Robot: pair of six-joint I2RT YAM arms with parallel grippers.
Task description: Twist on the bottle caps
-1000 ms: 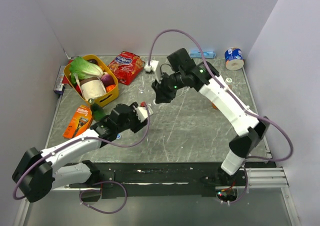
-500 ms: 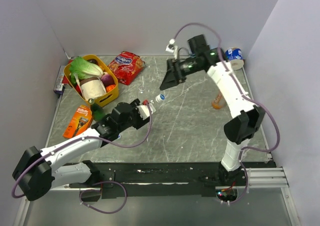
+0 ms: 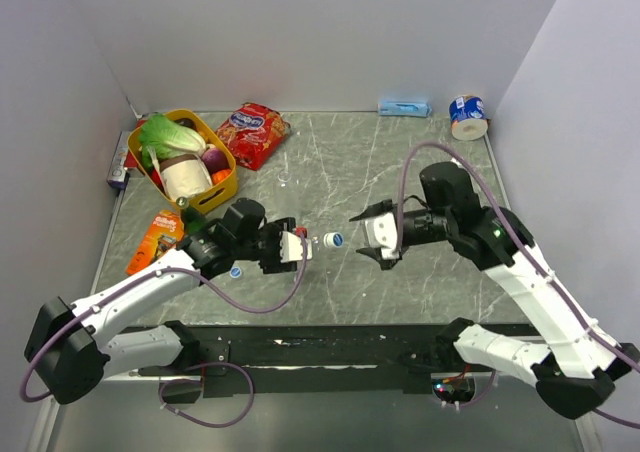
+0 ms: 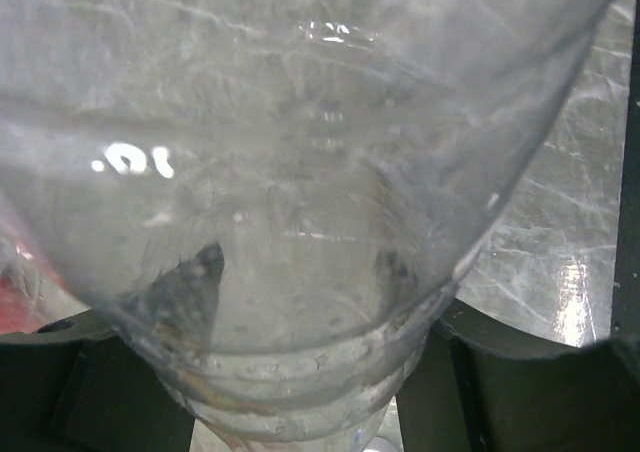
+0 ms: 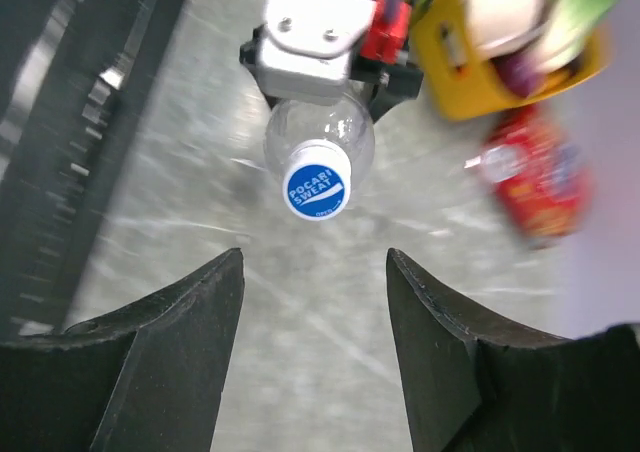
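One clear bottle [image 3: 318,240] is pinched in my left gripper [image 3: 300,244], tilted, its long axis pointing rightward and up, with a blue cap [image 3: 333,239] sitting on that end. Just right of the cap my right gripper [image 3: 368,236] hangs spread and empty, facing it end-on; I judge that arm does the twisting.

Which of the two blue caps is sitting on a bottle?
The blue cap on the neck of the clear bottle held by the left gripper. The other blue cap lies loose on the table.
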